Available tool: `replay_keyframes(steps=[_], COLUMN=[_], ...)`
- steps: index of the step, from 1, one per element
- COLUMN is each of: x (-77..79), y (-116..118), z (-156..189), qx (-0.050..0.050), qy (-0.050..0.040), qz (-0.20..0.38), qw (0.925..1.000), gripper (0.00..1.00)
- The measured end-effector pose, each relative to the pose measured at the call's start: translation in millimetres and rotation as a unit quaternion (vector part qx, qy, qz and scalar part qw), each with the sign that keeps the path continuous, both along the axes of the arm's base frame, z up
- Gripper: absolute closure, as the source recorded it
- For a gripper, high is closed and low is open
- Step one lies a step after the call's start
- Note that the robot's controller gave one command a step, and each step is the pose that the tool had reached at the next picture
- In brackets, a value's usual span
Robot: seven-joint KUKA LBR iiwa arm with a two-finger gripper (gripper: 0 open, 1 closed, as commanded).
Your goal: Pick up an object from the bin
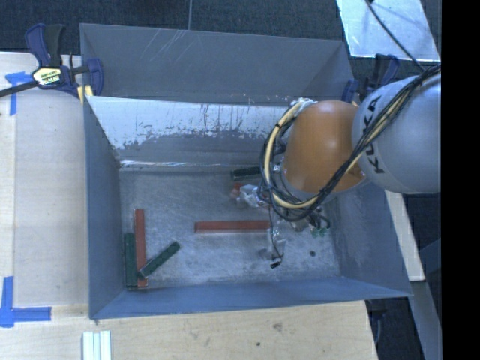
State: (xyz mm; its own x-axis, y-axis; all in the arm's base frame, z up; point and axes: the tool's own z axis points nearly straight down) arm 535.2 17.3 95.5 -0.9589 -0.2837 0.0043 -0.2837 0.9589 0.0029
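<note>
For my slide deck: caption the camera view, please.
Claw at the right end of a red-brown stick in the grey bin.

scratched matt grey metal bin [225, 130]

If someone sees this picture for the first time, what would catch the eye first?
The arm's orange cover stands out most, over the right half of the bin, with the gripper reaching down below it. Next comes the long red-brown stick, flat in the middle of the floor, its right end near the gripper. By the left wall, a red stick and a slanted green stick lie close together.
</note>
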Motion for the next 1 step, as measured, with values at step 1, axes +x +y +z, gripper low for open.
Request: replay_keyframes(steps=[1], x=[33.6], y=[1.4], z=[-26.4], qx=[-0.001], qy=[-0.0046], qz=[0.023], qw=[0.9997], gripper=[0.00])
